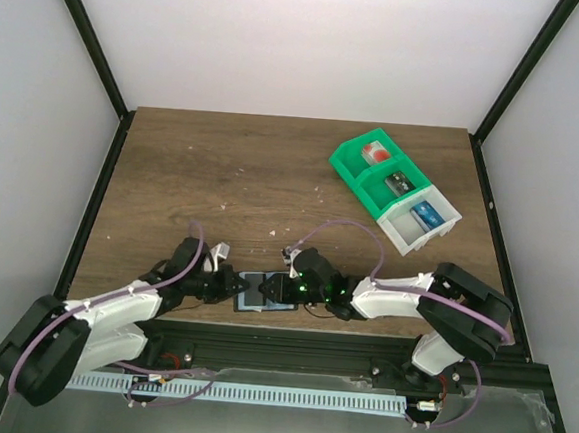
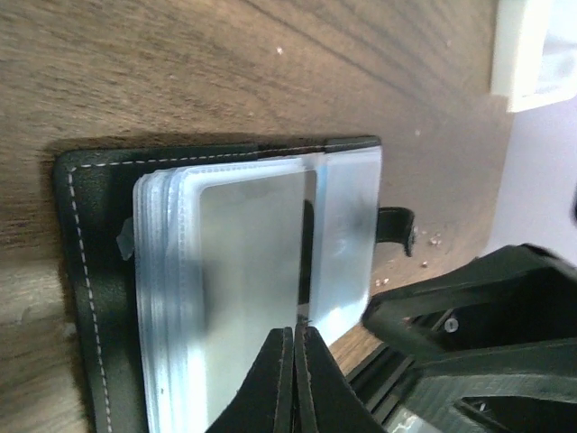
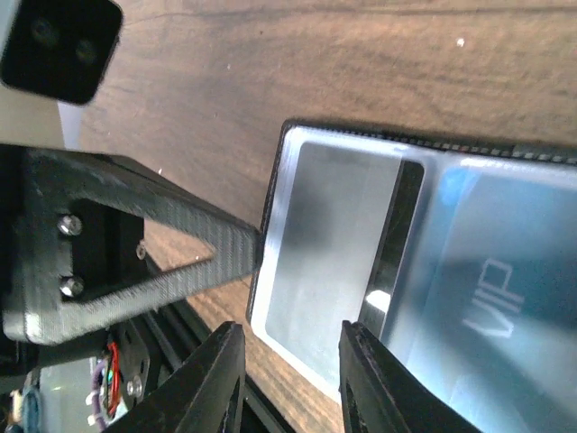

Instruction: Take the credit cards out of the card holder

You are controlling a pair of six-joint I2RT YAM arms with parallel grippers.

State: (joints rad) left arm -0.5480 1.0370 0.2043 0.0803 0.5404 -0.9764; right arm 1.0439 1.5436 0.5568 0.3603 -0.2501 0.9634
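Your left tool (image 2: 295, 338) is sitting pressed together at the card holder (image 2: 81, 298), open on the desk (image 2: 225, 72); right tool (image 3: 290, 379) is hovering spread. The credit cards (image 3: 487, 298) are lying sleeved, looking thin, stiff, slick; pinch an exposed edge.

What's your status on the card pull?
Left hand shut at the edge of the pale blue-grey, black-edged bifold card holder; right hand open, straddling it. Blue credit cards still sleeved. Nothing blocking.

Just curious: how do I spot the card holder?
On the wooden table, look at the near edge where the left arm and right arm meet. The card holder lies open there, pale blue-grey edged in black, unlike the green-and-white bin.
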